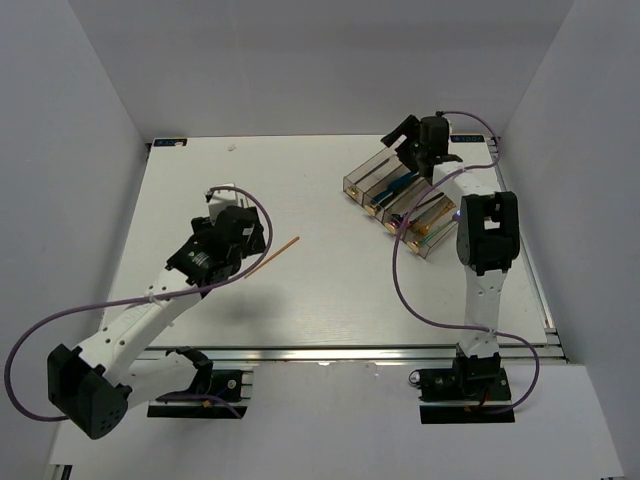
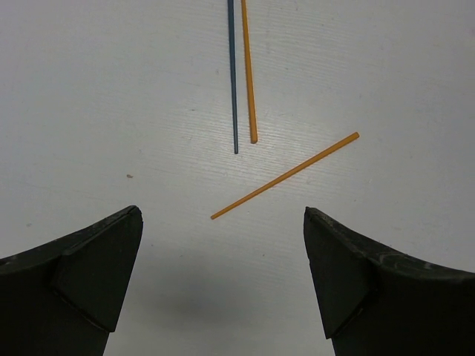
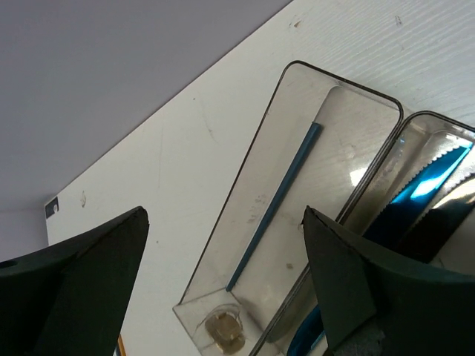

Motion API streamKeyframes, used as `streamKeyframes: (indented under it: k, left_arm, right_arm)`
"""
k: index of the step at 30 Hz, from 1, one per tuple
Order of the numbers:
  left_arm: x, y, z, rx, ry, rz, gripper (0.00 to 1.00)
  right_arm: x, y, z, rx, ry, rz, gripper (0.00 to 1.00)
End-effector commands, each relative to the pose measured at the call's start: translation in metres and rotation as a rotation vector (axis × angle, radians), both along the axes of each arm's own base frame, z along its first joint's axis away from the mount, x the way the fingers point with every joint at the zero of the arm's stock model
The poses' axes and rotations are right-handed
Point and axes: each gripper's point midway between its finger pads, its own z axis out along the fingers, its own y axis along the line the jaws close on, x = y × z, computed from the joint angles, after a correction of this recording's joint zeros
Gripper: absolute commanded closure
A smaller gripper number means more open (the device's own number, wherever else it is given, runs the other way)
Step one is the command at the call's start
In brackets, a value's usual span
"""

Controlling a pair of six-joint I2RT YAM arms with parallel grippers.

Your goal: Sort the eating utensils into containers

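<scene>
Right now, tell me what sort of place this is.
Likely a robot lab cell: bare white walls box in a white table, left arm and right arm bolted at its edge.

The top external view looks steeply down from high behind, covering the whole worktop (image 1: 330, 290). Each wrist view sits close: one faces past the left tool (image 2: 223, 237) onto an orange chopstick (image 2: 286, 176) just ahead, the other past the right tool (image 3: 224, 237) into the containers (image 3: 349, 141). Both spots also appear from overhead.

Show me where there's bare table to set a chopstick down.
Bare: the middle strip between the orange chopstick and the bins; the far-left corner beyond the left arm; the near-centre table between both arms. Crowded: the far right, where the right arm hangs over the bins.
</scene>
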Motion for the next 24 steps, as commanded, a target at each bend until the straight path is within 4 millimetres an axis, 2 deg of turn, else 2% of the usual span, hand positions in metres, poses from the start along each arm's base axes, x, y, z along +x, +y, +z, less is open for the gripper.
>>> streamKeyframes:
  k: [1,2,4,5,6,7,8,9,10,11,12,13,14,15,16,17,18,20,24]
  left_arm:
    - [0.017,-0.015,0.01,-0.047,-0.023,0.008,0.02]
    - [0.022,-0.021,-0.001,-0.034,0.01,-0.002,0.02]
    - [0.035,-0.035,0.0,-0.045,0.026,-0.03,0.02]
    - [0.041,-0.046,-0.014,-0.037,0.074,-0.063,0.02]
    - [0.046,-0.052,-0.017,-0.02,0.089,-0.092,0.02]
    - [0.057,-0.061,-0.008,-0.026,0.075,-0.118,0.02]
    - [0.063,-0.072,-0.023,-0.007,0.126,-0.154,0.02]
    - [0.069,-0.076,-0.026,0.031,0.146,-0.198,0.02]
    - [0.079,-0.084,-0.018,0.036,0.144,-0.228,0.02]
    - [0.084,-0.09,-0.023,0.048,0.17,-0.265,0.02]
    - [0.086,-0.099,-0.044,0.075,0.241,-0.342,0.02]
    - [0.091,-0.101,-0.05,0.078,0.262,-0.371,0.03]
    - [0.095,-0.107,-0.054,0.078,0.278,-0.414,0.04]
    - [0.094,-0.113,-0.072,0.105,0.332,-0.491,0.05]
    - [0.095,-0.116,-0.077,0.114,0.341,-0.523,0.06]
    - [0.095,-0.118,-0.085,0.127,0.356,-0.547,0.08]
    - [0.096,-0.12,-0.09,0.142,0.365,-0.58,0.09]
    - [0.098,-0.118,-0.109,0.169,0.403,-0.585,0.11]
    - [0.106,-0.122,-0.134,0.184,0.449,-0.609,0.18]
  right_arm:
    - [-0.012,0.005,0.09,-0.063,-0.133,0.036,0.11]
    - [-0.019,-0.002,0.105,-0.141,-0.149,0.027,0.11]
    - [-0.041,0.005,0.11,-0.241,-0.122,0.055,0.11]
    - [-0.057,-0.002,0.123,-0.301,-0.134,0.048,0.11]
    - [-0.069,-0.003,0.121,-0.318,-0.122,0.066,0.11]
    - [-0.081,-0.001,0.122,-0.314,-0.125,0.098,0.11]
    - [-0.108,0.001,0.117,-0.308,-0.117,0.16,0.11]
    - [-0.12,0.001,0.113,-0.306,-0.112,0.179,0.11]
    - [-0.132,0.006,0.115,-0.285,-0.135,0.225,0.11]
    - [-0.154,0.014,0.131,-0.252,-0.184,0.297,0.11]
    - [-0.172,0.015,0.104,-0.246,-0.132,0.333,0.11]
    - [-0.187,0.021,0.103,-0.219,-0.138,0.388,0.11]
    - [-0.202,0.023,0.115,-0.205,-0.175,0.415,0.11]
    - [-0.217,0.024,0.095,-0.195,-0.143,0.44,0.11]
    - [-0.227,0.027,0.096,-0.175,-0.152,0.47,0.11]
    - [-0.236,0.027,0.107,-0.167,-0.193,0.476,0.11]
    - [-0.245,0.027,0.095,-0.159,-0.172,0.486,0.11]
    - [-0.257,0.029,0.1,-0.145,-0.191,0.512,0.11]
    - [-0.271,0.032,0.103,-0.13,-0.207,0.545,0.11]
